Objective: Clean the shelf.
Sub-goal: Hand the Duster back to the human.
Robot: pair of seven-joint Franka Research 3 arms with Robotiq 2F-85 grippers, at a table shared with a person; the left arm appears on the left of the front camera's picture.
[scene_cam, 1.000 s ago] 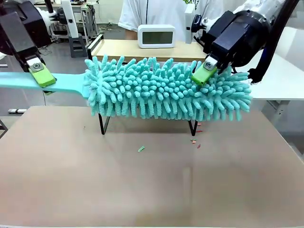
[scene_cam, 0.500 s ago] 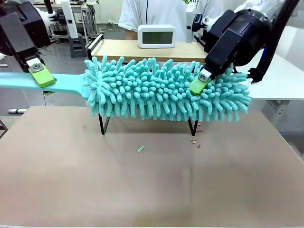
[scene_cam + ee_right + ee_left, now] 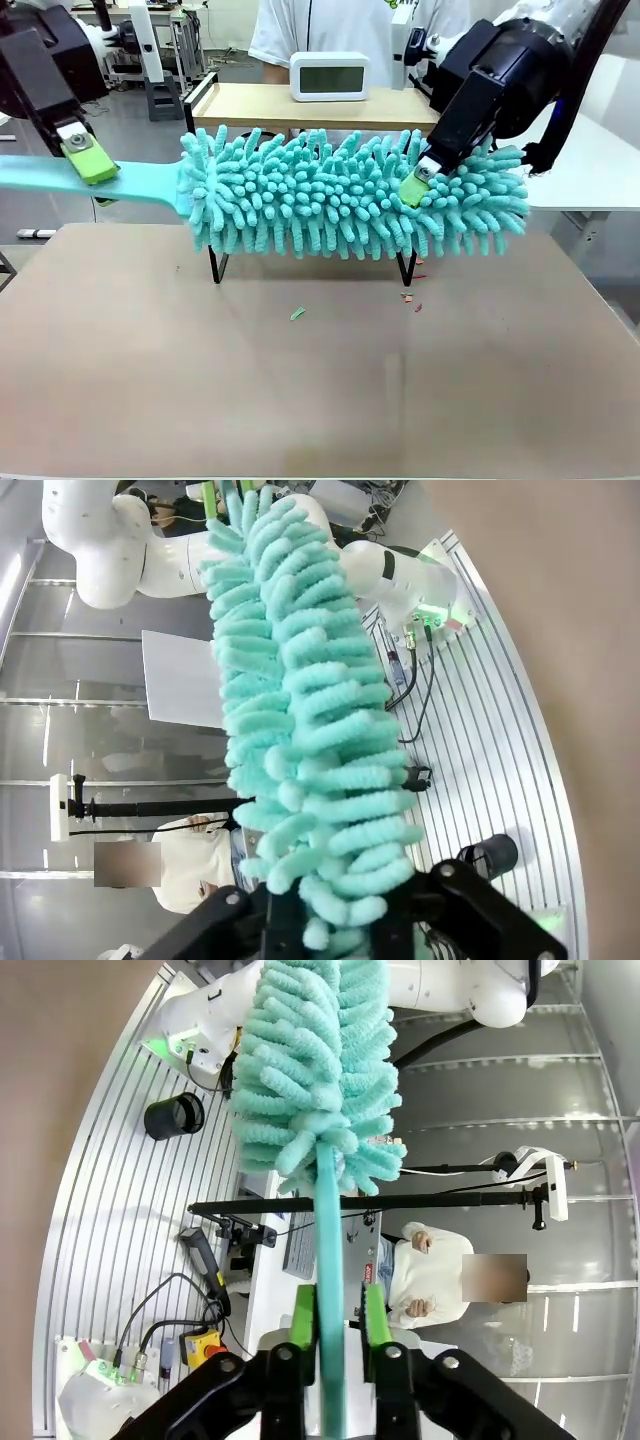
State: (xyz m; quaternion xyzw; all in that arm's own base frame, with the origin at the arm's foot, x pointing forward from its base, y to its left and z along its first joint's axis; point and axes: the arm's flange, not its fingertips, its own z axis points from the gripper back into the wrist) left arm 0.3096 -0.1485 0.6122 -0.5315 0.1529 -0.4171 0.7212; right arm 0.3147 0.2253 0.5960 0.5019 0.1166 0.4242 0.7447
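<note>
Small scraps (image 3: 410, 297) are lying on the table (image 3: 300, 390) before the shelf (image 3: 215, 265), which is standing mid-table behind a teal duster (image 3: 350, 190). The left gripper (image 3: 88, 160) is letting go of its handle (image 3: 140, 183); the right gripper (image 3: 415, 188) is apparently clamping its fluffy end. A person (image 3: 340, 30) is standing beyond.

Teal duster (image 3: 350, 195), light wooden shelf (image 3: 300, 105)
</note>
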